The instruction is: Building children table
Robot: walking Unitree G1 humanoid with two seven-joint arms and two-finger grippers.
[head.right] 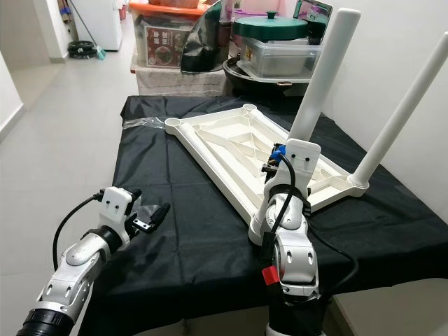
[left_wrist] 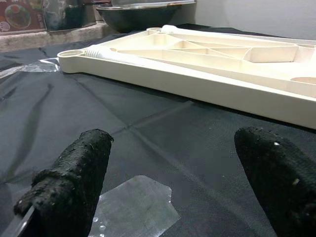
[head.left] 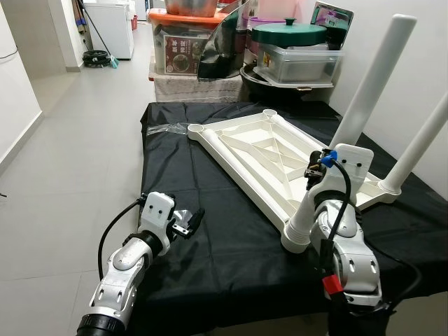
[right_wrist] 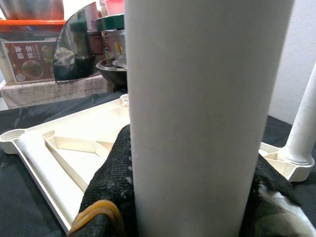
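Upright, right claw [right_wrist: 192,197] around leg [right_wrist: 207,98] (near corner).

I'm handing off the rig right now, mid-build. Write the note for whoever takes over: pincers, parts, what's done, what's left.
Right pincer: shut on a white leg, which stands in the near corner socket of the table top.
Left pincer: open, holding nothing, over the black cloth beside a scrap of clear plastic.
Table top lies upside down on the cloth.
Done: two legs stand upright at the right-hand corners.
Left: I cannot tell if the held leg is fully seated. Two more legs lie loose inside the frame; the far-left socket is empty. Then turn the table upright.
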